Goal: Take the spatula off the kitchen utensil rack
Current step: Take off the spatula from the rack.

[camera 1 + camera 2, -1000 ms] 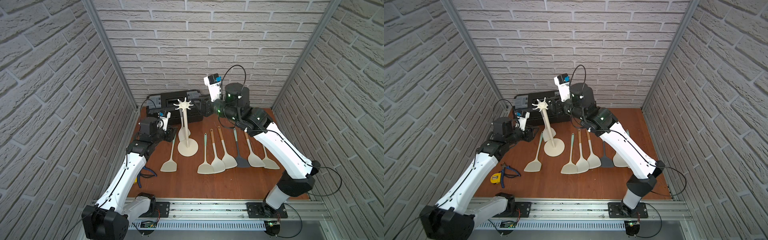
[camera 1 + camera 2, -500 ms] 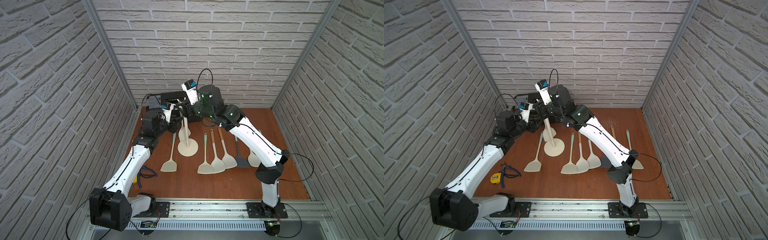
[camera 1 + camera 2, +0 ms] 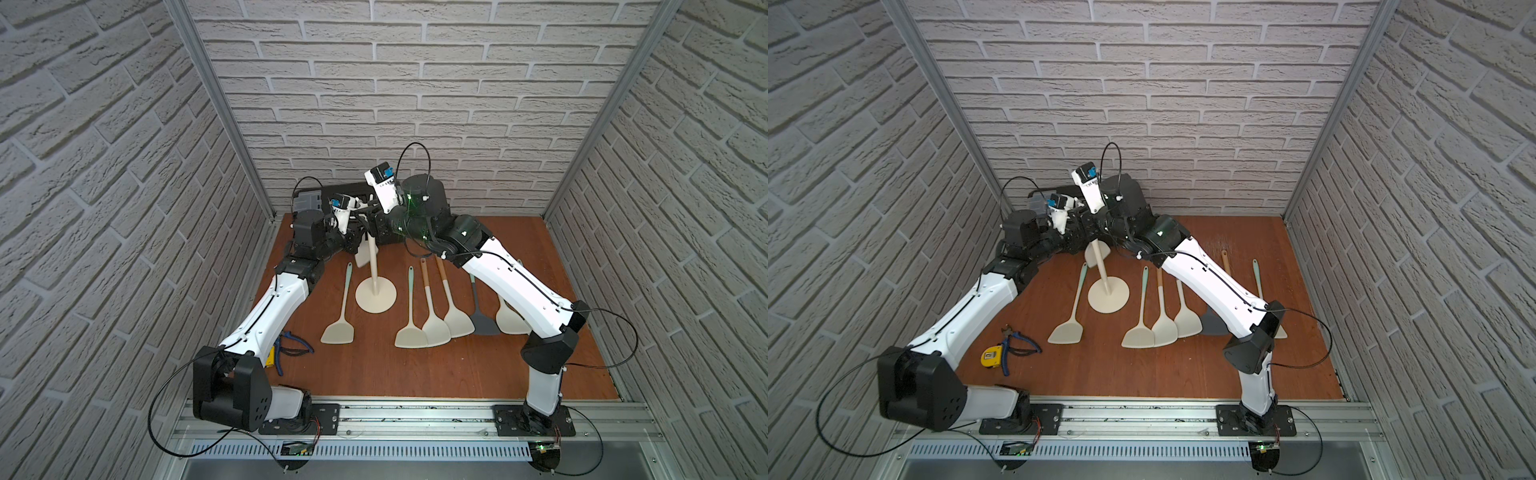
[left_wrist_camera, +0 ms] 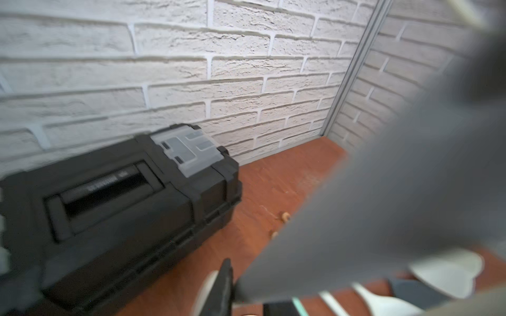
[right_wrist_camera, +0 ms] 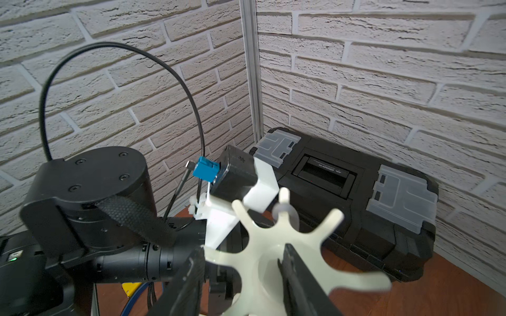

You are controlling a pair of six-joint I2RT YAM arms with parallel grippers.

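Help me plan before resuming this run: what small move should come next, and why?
Probably close the right gripper on the kitchen utensil rack: its jaws stand open either side of the crown, so nothing steadies the stand. The left gripper is shut on the hanging spatula, and lifting it could tip the rack.

The black toolbox with clear grey latches sits at the back, right against the brick wall. Nearer the front of the reddish worktop, a yellow tape measure lies just beside some blue-handled pliers. Cream spatulas lie flat, three of them overlapping, with a dark grey spatula next to them.
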